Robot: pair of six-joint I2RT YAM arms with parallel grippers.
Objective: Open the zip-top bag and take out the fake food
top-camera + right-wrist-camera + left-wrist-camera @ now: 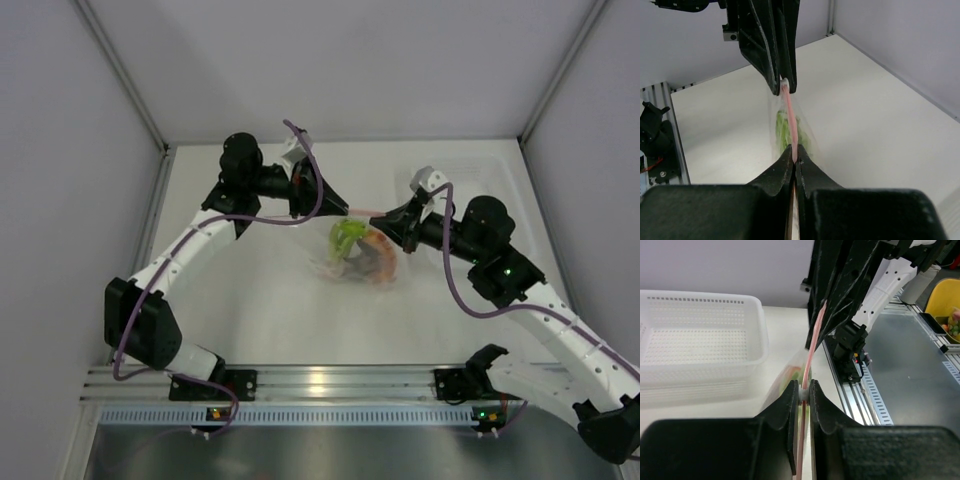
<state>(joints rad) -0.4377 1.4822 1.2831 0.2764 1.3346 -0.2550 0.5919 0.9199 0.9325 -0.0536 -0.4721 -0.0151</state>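
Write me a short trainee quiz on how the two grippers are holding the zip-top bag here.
1. Which part of the zip-top bag does the right gripper pinch? A, pink zip strip; B, bottom corner; C, clear side wall.
2. True or false: the left gripper is open, clear of the bag.
3. What colour of fake food shows through the bag in the right wrist view?
Key: 1 A. 2 False, it is shut on the strip. 3 Green.

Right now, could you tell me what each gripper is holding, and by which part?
Both grippers hold the zip-top bag by its pink zip strip: the left gripper pinches it partway along, the right gripper close by.
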